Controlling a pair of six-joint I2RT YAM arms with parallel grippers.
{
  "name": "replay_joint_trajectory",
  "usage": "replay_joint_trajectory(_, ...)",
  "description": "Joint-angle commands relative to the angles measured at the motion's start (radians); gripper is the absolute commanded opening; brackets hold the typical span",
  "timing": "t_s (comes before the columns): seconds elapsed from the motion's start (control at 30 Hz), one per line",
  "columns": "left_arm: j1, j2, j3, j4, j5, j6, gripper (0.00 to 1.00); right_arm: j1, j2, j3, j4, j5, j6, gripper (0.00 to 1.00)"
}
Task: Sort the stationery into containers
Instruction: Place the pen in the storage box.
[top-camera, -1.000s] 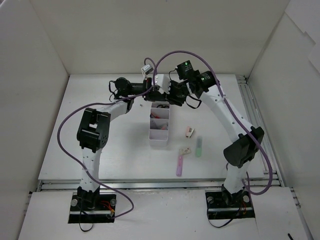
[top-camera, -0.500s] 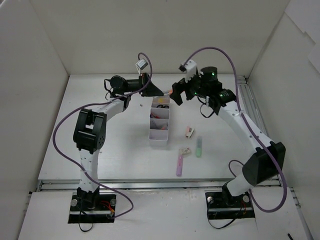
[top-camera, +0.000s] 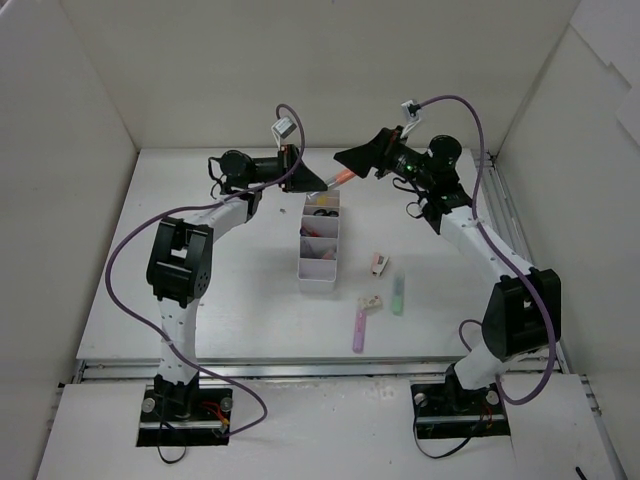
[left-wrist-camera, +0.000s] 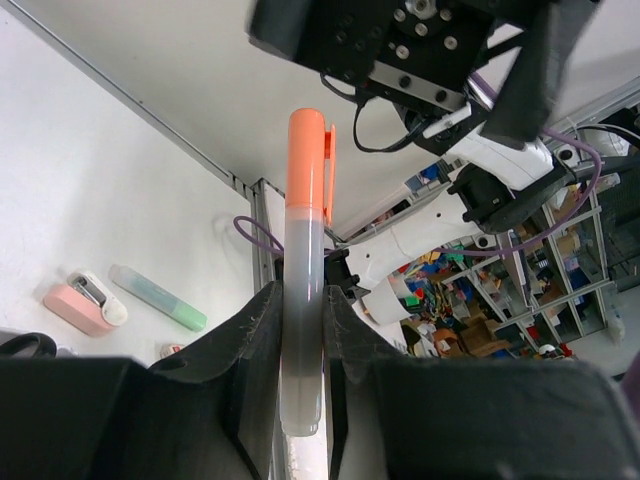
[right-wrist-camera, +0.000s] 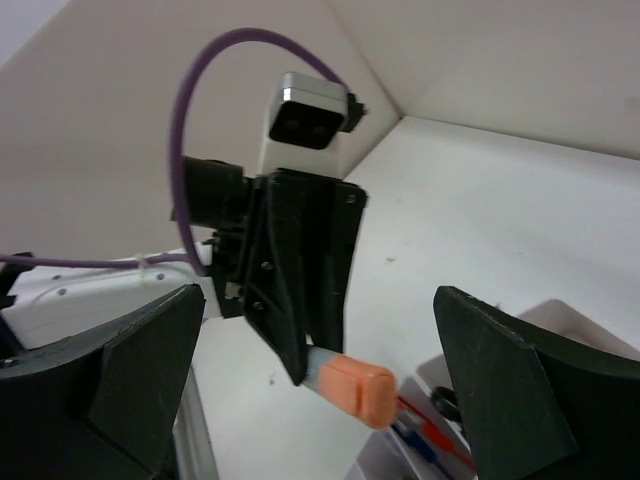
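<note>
Upper centre: left gripper (top-camera: 322, 183) is gripping orange highlighter (top-camera: 343, 178) just above organiser tray (top-camera: 318, 284); right gripper (top-camera: 342, 158) is hovering just beside. Lower right of centre: eraser (top-camera: 379, 263), green highlighter (top-camera: 397, 294) and purple highlighter (top-camera: 359, 328) are lying on table (top-camera: 200, 300).

My left gripper (left-wrist-camera: 302, 312) is black; its orange-capped highlighter (left-wrist-camera: 305, 200) has a grey barrel. Desk (top-camera: 200, 280) and tray (top-camera: 320, 274) are white; purple highlighter (top-camera: 358, 330), green highlighter (top-camera: 397, 294), pink-white eraser (top-camera: 379, 264).

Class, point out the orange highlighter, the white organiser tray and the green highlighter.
orange highlighter (left-wrist-camera: 303, 270), left wrist view, barrel below the cap.
white organiser tray (top-camera: 318, 285), top external view, near end wall.
green highlighter (top-camera: 397, 294), top external view, mid-body.
</note>
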Motion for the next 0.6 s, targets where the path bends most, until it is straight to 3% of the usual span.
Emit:
replay_joint_trajectory(0.0, 0.001, -0.083, 0.065, 0.414, 0.001, -0.005, 0.00, 0.032, -0.016, 0.018, 0.218, -0.075, 0.100, 0.96)
replay_joint_trajectory(0.47, 0.019, -0.100, 0.061, 0.414, -0.027, 0.017, 0.00, 0.026, 0.007, -0.063, 0.216, -0.080, 0.106, 0.94)
replay_joint_trajectory(0.5, 0.019, -0.101, 0.061, 0.414, -0.027, 0.018, 0.00, 0.023, 0.005, -0.063, 0.216, -0.083, 0.106, 0.92)
replay_joint_trajectory(0.57, 0.019, -0.100, 0.062, 0.403, -0.033, 0.024, 0.00, 0.025, 0.008, -0.056, 0.216, -0.092, 0.105, 0.76)
